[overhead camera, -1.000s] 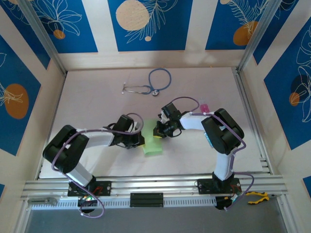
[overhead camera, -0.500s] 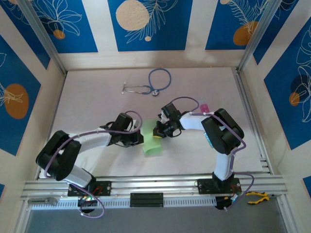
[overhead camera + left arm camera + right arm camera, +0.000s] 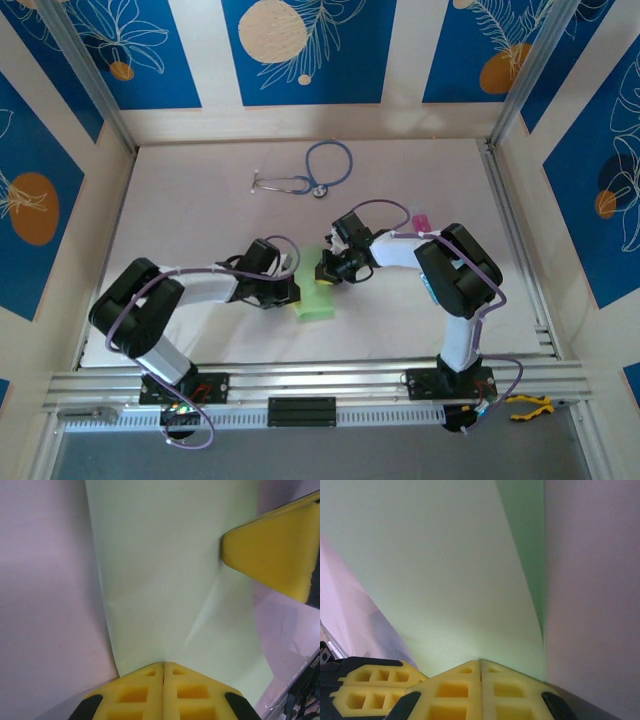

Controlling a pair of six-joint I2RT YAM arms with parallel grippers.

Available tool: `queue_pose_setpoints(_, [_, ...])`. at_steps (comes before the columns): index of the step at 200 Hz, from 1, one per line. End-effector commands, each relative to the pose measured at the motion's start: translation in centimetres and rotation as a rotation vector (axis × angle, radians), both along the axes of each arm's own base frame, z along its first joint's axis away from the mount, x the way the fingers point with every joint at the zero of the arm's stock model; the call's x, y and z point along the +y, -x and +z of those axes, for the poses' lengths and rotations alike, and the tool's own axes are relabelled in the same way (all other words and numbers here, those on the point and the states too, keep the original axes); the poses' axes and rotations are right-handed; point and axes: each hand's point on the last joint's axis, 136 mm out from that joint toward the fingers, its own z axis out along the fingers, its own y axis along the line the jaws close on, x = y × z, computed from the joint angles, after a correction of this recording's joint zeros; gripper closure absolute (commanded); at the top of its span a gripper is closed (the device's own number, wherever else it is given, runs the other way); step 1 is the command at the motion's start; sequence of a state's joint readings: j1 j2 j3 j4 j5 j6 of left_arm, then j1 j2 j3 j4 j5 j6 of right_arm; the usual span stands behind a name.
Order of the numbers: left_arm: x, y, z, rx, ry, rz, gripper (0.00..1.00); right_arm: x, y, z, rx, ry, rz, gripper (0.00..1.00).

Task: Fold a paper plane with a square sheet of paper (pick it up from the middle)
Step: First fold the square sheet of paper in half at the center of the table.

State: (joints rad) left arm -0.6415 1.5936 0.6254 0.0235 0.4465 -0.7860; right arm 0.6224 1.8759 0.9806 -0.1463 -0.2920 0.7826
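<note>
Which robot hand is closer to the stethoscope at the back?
Right. The right hand rests at the right edge of the green paper, nearer the stethoscope; the left hand is at the paper's left edge, farther forward.

Your left arm stretches low toward the centre, its black gripper with yellow foam fingers [image 3: 285, 290] pinched together, your right arm bends inward from its base, its matching yellow-fingered gripper [image 3: 325, 270] also pinched closed, both grippers facing, near each other
</note>
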Motion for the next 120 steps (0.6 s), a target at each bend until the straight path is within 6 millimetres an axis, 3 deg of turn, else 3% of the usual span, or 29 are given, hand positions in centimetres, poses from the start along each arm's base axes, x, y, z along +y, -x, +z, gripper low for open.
queue_pose_setpoints(1, [3.0,3.6,-3.1,0.091,-0.118,-0.015,1.0,-4.3,3.8,-5.0,0.151,0.219,-0.03,1.0])
queue_pose_setpoints(38, [2.1,2.8,0.2,0.032,-0.052,-0.011,1.0,-4.2,3.8,-4.9,0.152,0.217,-0.032,1.0])
queue_pose_setpoints(74, [-0.1,1.0,3.7,-0.028,0.066,0.011,1.0,-4.2,3.8,-4.9,0.15,0.219,-0.033,1.0])
queue_pose_setpoints(90, [-0.9,0.5,4.1,-0.034,0.108,0.02,1.0,-4.3,3.9,-4.9,0.153,0.22,-0.033,1.0])
queue_pose_setpoints(120, [-1.6,0.8,2.8,0.005,0.113,-0.004,1.0,-4.3,3.9,-4.8,0.153,0.22,-0.035,1.0])
